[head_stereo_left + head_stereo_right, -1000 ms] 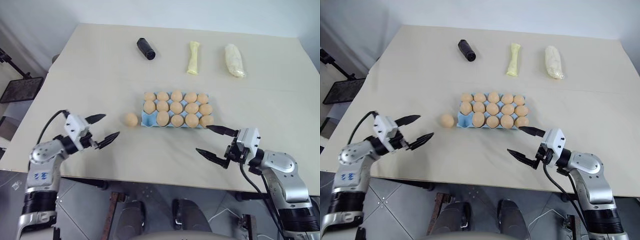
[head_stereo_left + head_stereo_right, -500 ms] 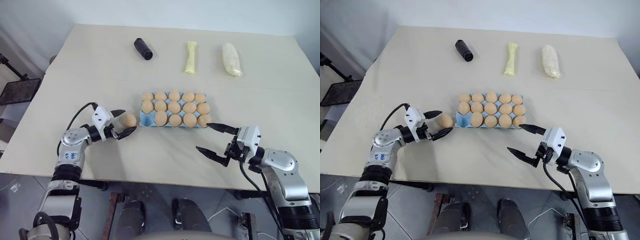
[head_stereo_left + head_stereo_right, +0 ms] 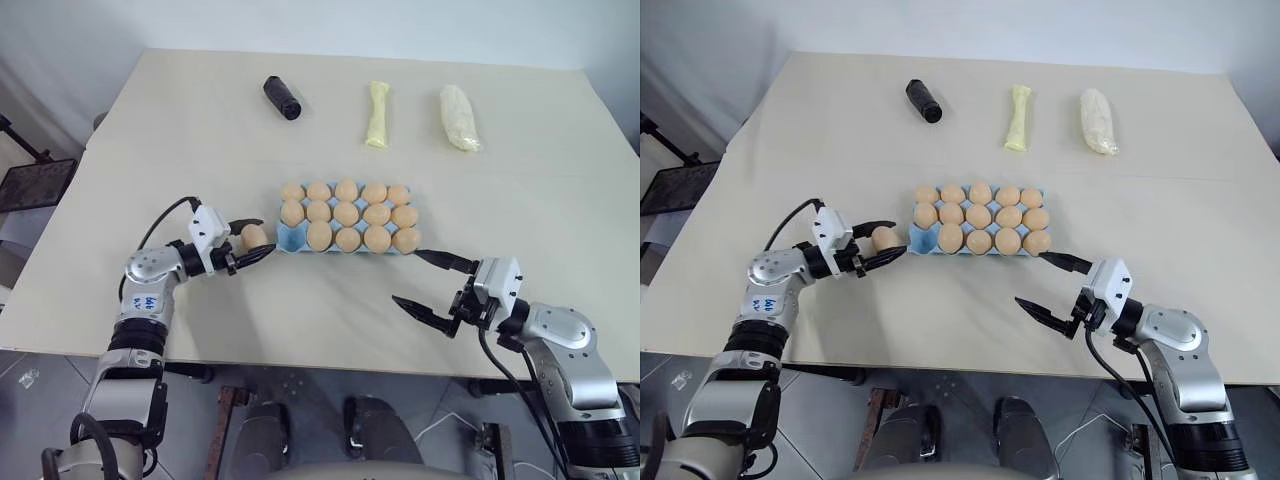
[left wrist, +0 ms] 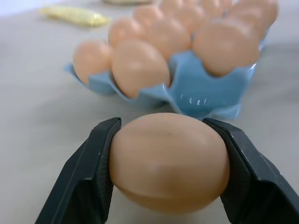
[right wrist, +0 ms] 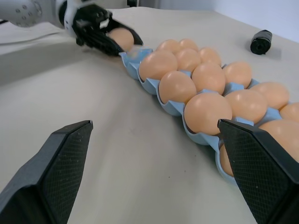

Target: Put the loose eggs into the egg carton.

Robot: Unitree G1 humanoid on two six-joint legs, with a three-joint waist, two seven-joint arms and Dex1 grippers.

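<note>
One loose egg [image 3: 250,236], tan-orange, lies on the table just left of the light blue egg carton [image 3: 289,238]. My left gripper [image 3: 256,238] is shut on the egg, and both black fingers [image 4: 88,182] press its sides [image 4: 168,161]. Several eggs fill the carton [image 4: 198,95]; the near-left corner cup beside the held egg is bare. My right gripper [image 3: 407,276] hovers open with nothing in it, off the carton's near-right corner, its fingers [image 5: 51,172] spread wide.
A black cylinder [image 3: 281,97], a pale yellow bag [image 3: 377,114] and a white bag [image 3: 458,117] lie in a row at the table's far side. The table's near edge runs just below both arms.
My left gripper has moved right up to the loose egg and closed on it. The right arm has stayed where it was.
</note>
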